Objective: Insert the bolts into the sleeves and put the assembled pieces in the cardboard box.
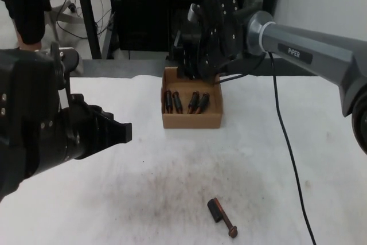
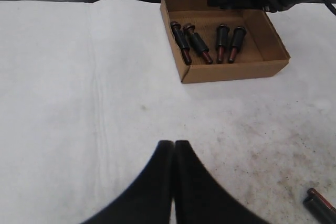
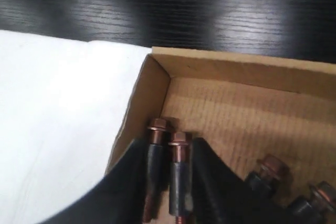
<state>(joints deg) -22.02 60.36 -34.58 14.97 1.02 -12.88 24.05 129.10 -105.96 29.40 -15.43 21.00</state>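
Observation:
The cardboard box [image 1: 192,120] stands at the back middle of the white bench, and several assembled bolt-and-sleeve pieces [image 1: 184,102] lie in it. My right gripper [image 1: 198,70] hovers over the box's far side. In the right wrist view the right gripper [image 3: 169,142] is open, and two pieces [image 3: 178,177] lying in the box [image 3: 231,69] show through the gap. Near the front edge a copper bolt with a black sleeve [image 1: 222,217] lies on the bench. My left gripper [image 2: 174,148] is shut on nothing above bare bench at the left, well short of the box [image 2: 231,72].
A black cable [image 1: 289,147] runs across the right side of the bench from the right arm. A stained patch [image 1: 189,182] marks the middle of the white cover. The bench's back edge is just behind the box.

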